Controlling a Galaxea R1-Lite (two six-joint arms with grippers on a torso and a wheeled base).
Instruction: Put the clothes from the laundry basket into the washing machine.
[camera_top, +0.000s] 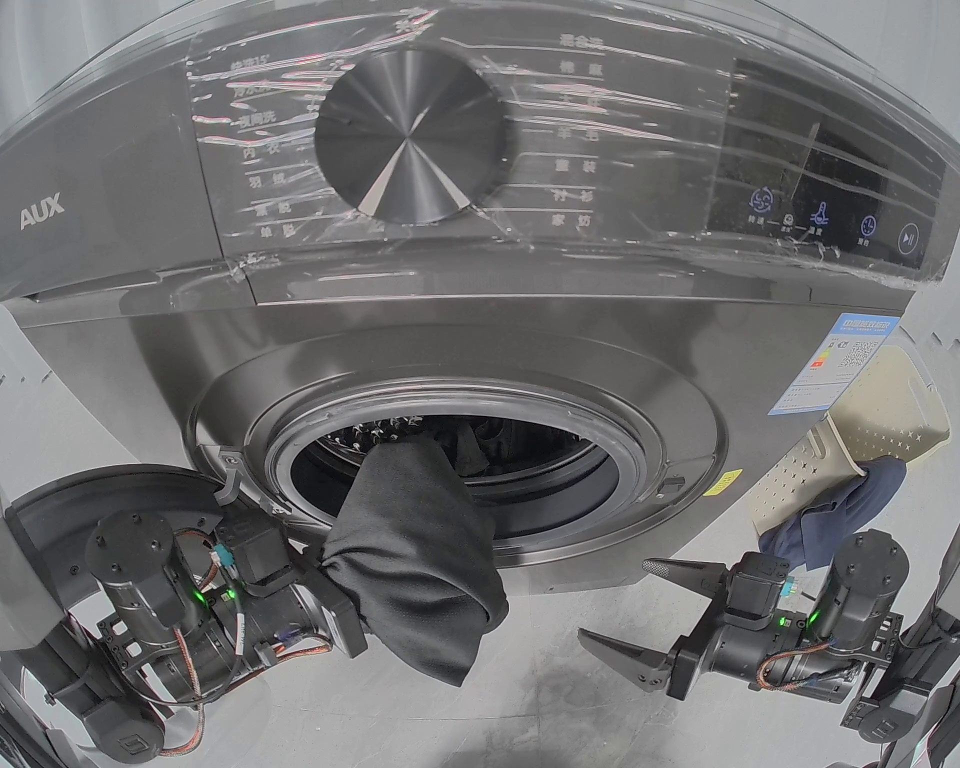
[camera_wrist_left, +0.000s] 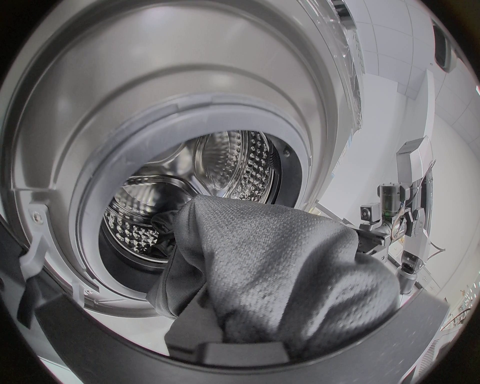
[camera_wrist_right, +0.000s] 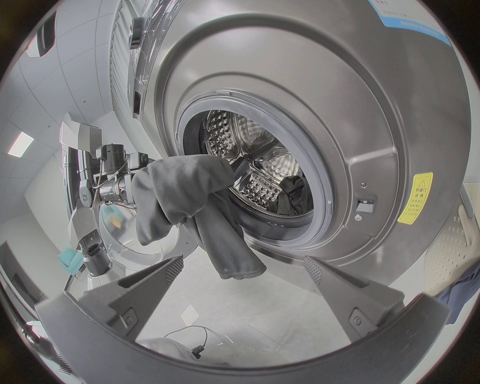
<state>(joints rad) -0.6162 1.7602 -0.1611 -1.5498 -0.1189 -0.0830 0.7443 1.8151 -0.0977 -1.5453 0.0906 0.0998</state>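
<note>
One dark garment (camera_top: 420, 560) hangs just right of the left hand (camera_top: 338, 600) grasping it, centre frame; right hand (camera_top: 655, 620) released.

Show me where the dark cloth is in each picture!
Head view: cloth spills out of the ring, left of middle.
Left wrist view: cloth close up, before the ring.
Right wrist view: cloth farther off, across the ring's edge.
Shared landmark: the ring.

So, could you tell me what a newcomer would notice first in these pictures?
The dark grey garment draped out of the open mouth of the washing machine, gripped by the left gripper just in front. To the right, the right gripper hangs open beside the cream laundry basket, a blue garment spilling over its rim.
</note>
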